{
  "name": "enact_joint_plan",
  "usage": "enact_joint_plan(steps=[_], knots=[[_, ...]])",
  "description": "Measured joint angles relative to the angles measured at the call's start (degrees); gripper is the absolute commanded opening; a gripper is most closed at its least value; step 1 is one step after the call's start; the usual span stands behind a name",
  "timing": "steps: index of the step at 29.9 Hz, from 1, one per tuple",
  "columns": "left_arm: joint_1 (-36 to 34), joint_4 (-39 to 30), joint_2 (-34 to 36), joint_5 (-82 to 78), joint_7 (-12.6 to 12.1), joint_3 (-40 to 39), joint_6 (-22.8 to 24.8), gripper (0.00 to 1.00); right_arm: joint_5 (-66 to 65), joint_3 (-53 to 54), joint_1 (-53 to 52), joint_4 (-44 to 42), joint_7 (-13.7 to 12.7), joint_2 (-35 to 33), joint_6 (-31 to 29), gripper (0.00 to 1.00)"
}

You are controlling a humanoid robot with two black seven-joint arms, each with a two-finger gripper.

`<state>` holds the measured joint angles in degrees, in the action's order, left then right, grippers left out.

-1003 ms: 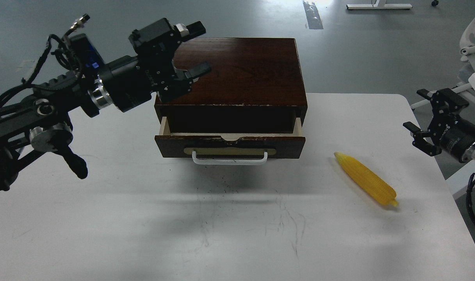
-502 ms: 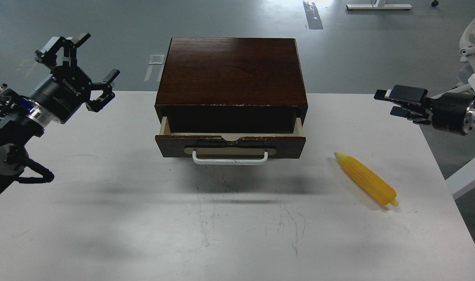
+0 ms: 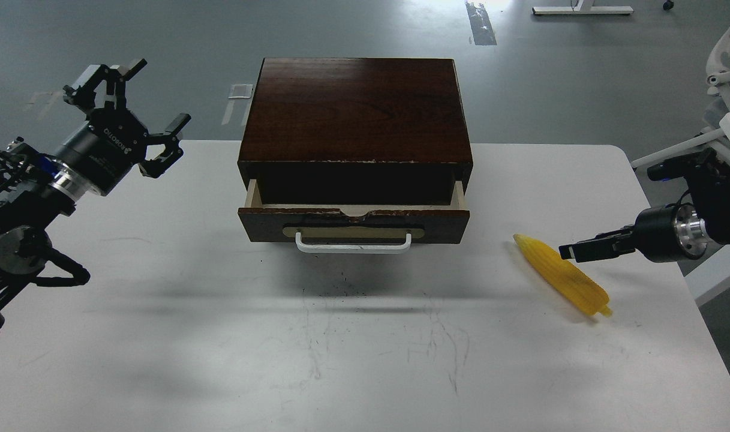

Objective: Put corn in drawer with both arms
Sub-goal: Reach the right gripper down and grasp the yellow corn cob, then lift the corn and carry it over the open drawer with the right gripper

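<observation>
The yellow corn (image 3: 571,282) lies on the white table (image 3: 341,348), to the right of the box, slanted with its tip toward the drawer. The drawer (image 3: 353,217) of the dark wooden box (image 3: 356,108) is pulled out a little, and its inside shows no contents. Its white handle (image 3: 353,245) faces me. My right gripper (image 3: 571,251) reaches in from the right, its tip over the corn's upper half. It is seen edge-on, so its fingers cannot be told apart. My left gripper (image 3: 159,93) is open and empty, raised left of the box.
The table's right edge (image 3: 664,240) lies just beyond the corn. A white chair (image 3: 727,72) stands off the table at the far right. Grey floor lies behind the box.
My right gripper has dropped down and moved left, from high beside the table to the corn. My left gripper has moved left and down, away from the box. The corn and drawer have not moved.
</observation>
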<state>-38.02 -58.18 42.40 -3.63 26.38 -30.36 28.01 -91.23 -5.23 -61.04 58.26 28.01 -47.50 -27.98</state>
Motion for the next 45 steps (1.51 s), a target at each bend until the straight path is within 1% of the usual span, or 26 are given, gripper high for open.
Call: enact_joint_plan(steps=[4,7,9,12,13,15,16,17,18,22,26,29,35,39,43,45], knots=[[0.0,0.0,0.0,-0.1,0.0,0.0,0.0,0.99,-1.1,-3.0,-0.3,-1.6,0.0,1.8,0.0,1.00],[0.1,0.0,0.0,-0.1,0.0,-0.1,0.0,0.99,-1.2,-4.4,-0.3,-3.3,0.0,3.6,0.0,0.98],[0.1,-0.1,0.0,-0.1,0.0,-0.1,0.0,0.99,-1.2,-5.0,-0.3,-4.1,0.0,4.7,0.0,0.95],[0.1,-0.1,0.0,-0.1,0.0,-0.1,0.0,0.99,-1.2,-5.8,-0.3,-5.4,0.0,5.8,0.0,0.85],[0.1,-0.1,0.1,-0.1,0.0,-0.1,0.0,0.99,-1.2,-6.3,-0.3,-5.8,0.0,6.1,0.0,0.68],[0.1,-0.1,0.1,-0.1,0.0,-0.1,0.0,0.99,-1.2,-6.9,-0.3,-6.3,0.0,6.6,0.0,0.45],[0.1,-0.1,0.1,-0.1,0.0,-0.1,0.0,0.99,-1.2,-7.1,-0.3,-6.5,0.0,6.7,0.0,0.24],[0.1,-0.1,0.1,-0.1,0.0,-0.1,0.0,0.99,-1.2,-7.3,-0.3,-6.6,0.0,6.8,0.0,0.10],[0.1,-0.1,0.1,-0.1,0.0,-0.1,0.0,0.99,-1.2,-7.4,-0.3,-6.7,0.0,6.8,0.0,0.07],[0.1,-0.1,0.1,-0.1,0.0,-0.1,0.0,0.99,-1.2,-7.7,-0.5,-6.6,0.0,6.8,0.0,0.00],[0.1,-0.1,0.1,-0.1,-0.1,-0.1,0.0,0.99,-1.2,-8.1,-1.4,-6.2,0.0,6.3,0.0,0.00],[0.1,-0.1,0.1,-0.2,-0.1,-0.2,0.0,0.99,-1.0,-7.9,-4.4,-4.8,0.0,5.1,0.0,0.00],[0.1,-0.1,0.1,-0.2,-0.2,-0.9,0.0,0.99,0.0,-7.3,-18.3,0.1,0.0,1.9,0.0,0.00],[0.1,-0.1,0.1,-0.2,-0.2,-1.0,0.0,0.99,0.1,-7.8,-27.6,3.7,0.0,1.9,0.0,0.00],[0.1,-0.2,0.0,-0.2,-0.2,-1.0,0.0,0.99,0.0,-9.5,-35.3,6.9,0.0,5.9,0.0,0.00],[0.1,-0.2,0.0,-0.2,-0.2,-1.0,0.0,0.99,-0.1,-11.7,-39.1,7.5,0.0,9.5,0.0,0.00]])
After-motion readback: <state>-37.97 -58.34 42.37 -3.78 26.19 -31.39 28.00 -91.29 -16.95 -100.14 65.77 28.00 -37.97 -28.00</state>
